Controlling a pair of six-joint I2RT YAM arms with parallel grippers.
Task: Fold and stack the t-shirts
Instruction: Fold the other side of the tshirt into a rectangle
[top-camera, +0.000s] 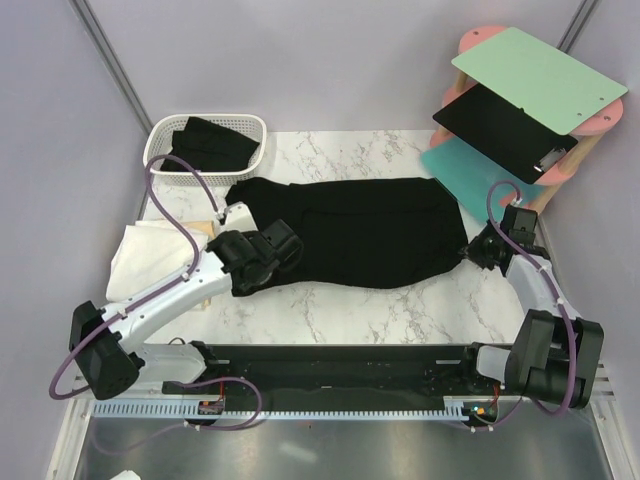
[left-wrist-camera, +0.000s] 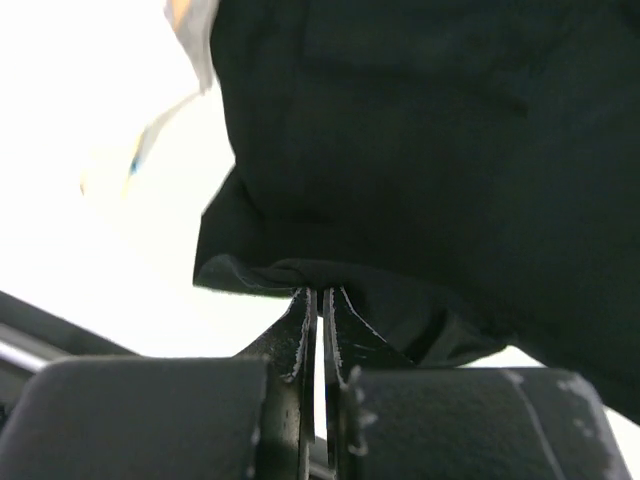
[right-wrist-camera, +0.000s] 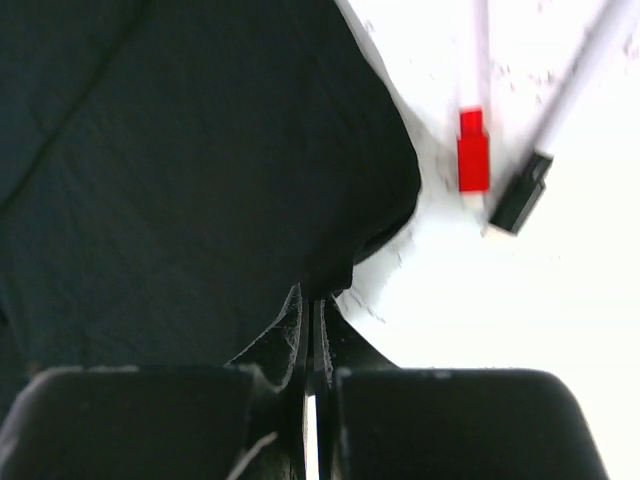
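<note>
A black t-shirt (top-camera: 365, 232) lies spread across the middle of the marble table. My left gripper (top-camera: 280, 248) is shut on its left near edge; the left wrist view shows the pinched black cloth (left-wrist-camera: 330, 270) bunched at the fingertips. My right gripper (top-camera: 478, 250) is shut on the shirt's right near corner, seen as dark cloth (right-wrist-camera: 200, 180) in the right wrist view. A white or cream folded t-shirt (top-camera: 150, 255) lies at the left, partly under my left arm. Another black t-shirt (top-camera: 215, 143) lies in the white basket (top-camera: 165, 135).
A pink shelf stand at the back right holds a green board (top-camera: 535, 70), a black board (top-camera: 500, 130) and a teal board (top-camera: 470, 170). A black rail (top-camera: 340, 360) runs along the near edge. A red-ended and a black-ended marker pen lie right of the shirt.
</note>
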